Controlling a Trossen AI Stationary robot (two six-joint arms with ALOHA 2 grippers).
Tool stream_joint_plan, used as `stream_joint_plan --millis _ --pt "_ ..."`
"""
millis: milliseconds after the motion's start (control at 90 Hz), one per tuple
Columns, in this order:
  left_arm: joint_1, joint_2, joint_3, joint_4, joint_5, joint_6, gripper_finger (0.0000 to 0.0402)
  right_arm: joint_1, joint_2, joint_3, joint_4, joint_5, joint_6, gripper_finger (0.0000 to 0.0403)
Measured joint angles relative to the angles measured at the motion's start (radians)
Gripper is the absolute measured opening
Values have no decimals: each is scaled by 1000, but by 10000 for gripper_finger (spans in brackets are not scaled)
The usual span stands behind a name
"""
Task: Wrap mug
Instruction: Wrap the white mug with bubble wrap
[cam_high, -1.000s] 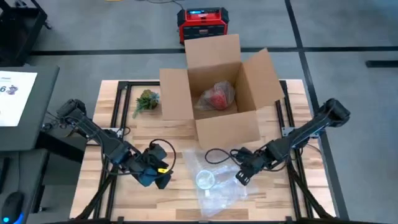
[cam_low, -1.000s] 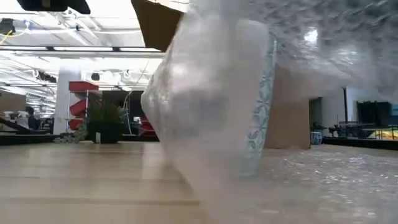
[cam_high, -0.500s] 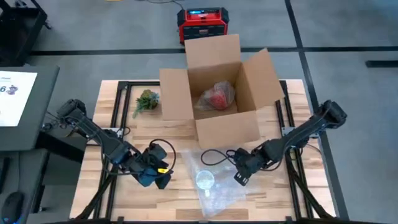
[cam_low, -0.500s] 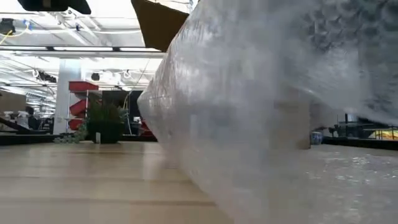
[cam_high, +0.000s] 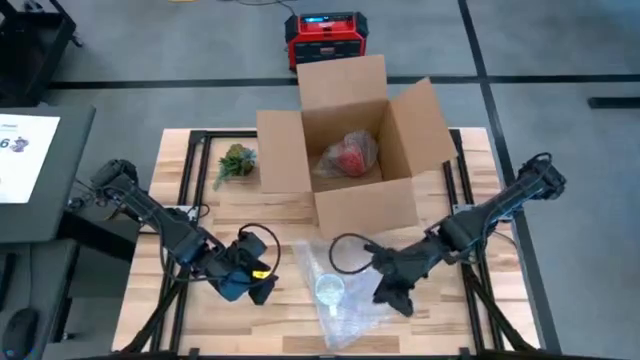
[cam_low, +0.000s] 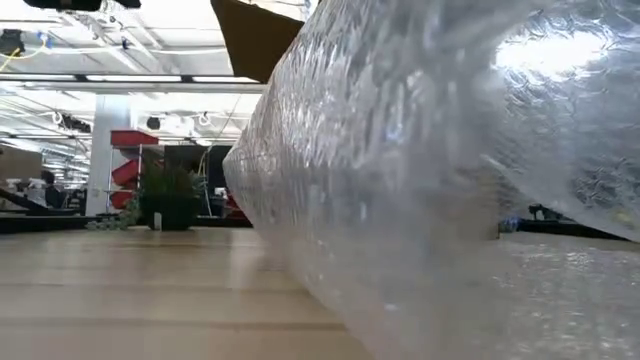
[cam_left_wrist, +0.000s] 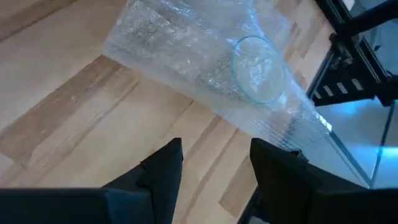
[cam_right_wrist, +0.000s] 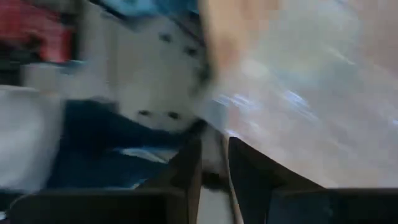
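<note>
A white mug (cam_high: 330, 290) stands on a sheet of bubble wrap (cam_high: 345, 312) near the table's front edge. Its rim (cam_left_wrist: 258, 68) shows through the wrap in the left wrist view. In the low view the raised bubble wrap (cam_low: 400, 180) hides the mug fully. My right gripper (cam_high: 390, 297) is at the sheet's right side, shut on it. Left of the sheet, my left gripper (cam_high: 250, 282) stands open above the wood and points at the bubble wrap (cam_left_wrist: 186, 56). My right gripper pinches the bubble wrap's right edge (cam_right_wrist: 231, 127) between its two fingers, coming from the table's right. That side of the sheet stands lifted over the mug, while the rest lies on the table. The blurred view hides how many layers it holds.
An open cardboard box (cam_high: 350, 150) stands behind the sheet and holds a red thing in wrap (cam_high: 348, 155). A small green plant (cam_high: 235, 160) lies at the back left. A black cable loop (cam_high: 345, 250) arcs over the sheet's far side. Bare wood lies at the near left.
My right gripper has moved toward the table's near edge and turned, keeping hold of the wrap. The sheet's right side has come up and over the mug, which showed through a gap in the low view and is now covered.
</note>
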Motion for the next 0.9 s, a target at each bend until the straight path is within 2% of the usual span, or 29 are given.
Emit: stream_joint_plan --millis 233,344,489,678,900 --pt "-4 -4 99 2 15 32 171 -57 232 249 -67 -23 -105 42" --pt "-10 -15 148 4 15 90 171 -90 362 399 -190 -84 -167 19" --pt "-29 -15 177 -16 19 133 171 -128 516 540 -331 -89 -215 3" --pt "-72 -14 178 -49 23 127 171 -148 650 606 -446 -82 -187 1" --pt "-99 -14 178 -67 -7 117 171 -151 722 612 -488 -34 -132 0"
